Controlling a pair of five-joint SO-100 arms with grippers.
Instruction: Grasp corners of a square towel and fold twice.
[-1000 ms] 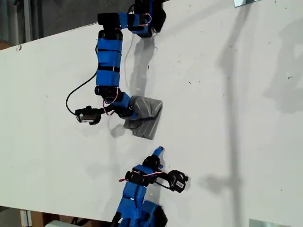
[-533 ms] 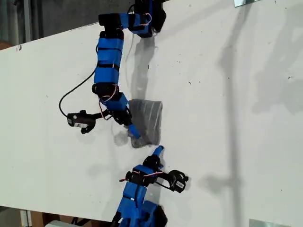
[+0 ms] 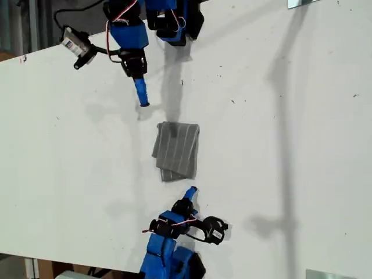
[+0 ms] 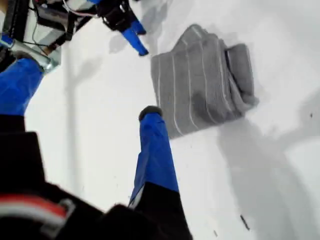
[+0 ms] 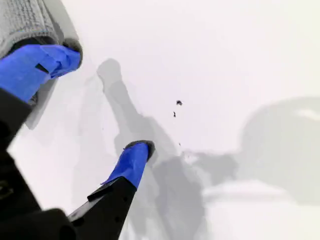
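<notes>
The towel [image 3: 177, 150] lies on the white table as a small grey pinstriped bundle, with no gripper on it. In the first wrist view the towel [image 4: 200, 85] shows a thicker fold along one side. My first gripper [image 3: 142, 99] hangs open and empty near the exterior view's top, well away from the cloth; its jaws [image 4: 90, 90] stand wide apart. My second gripper [image 3: 190, 190] sits just below the towel in the exterior view. It is open [image 5: 105, 100], and one fingertip [image 5: 60, 57] is beside the towel's edge [image 5: 22, 20].
The white table [image 3: 279, 145] runs to an edge at the exterior view's upper left, with dark floor beyond. Metal brackets sit at the exterior view's top right [image 3: 302, 3] and bottom right [image 3: 325, 274]. A black cable [image 3: 81, 9] loops from the first arm.
My first gripper let go of the towel and drew back to the exterior view's top. The towel has settled into a flat fold. The second arm shifted only slightly.
</notes>
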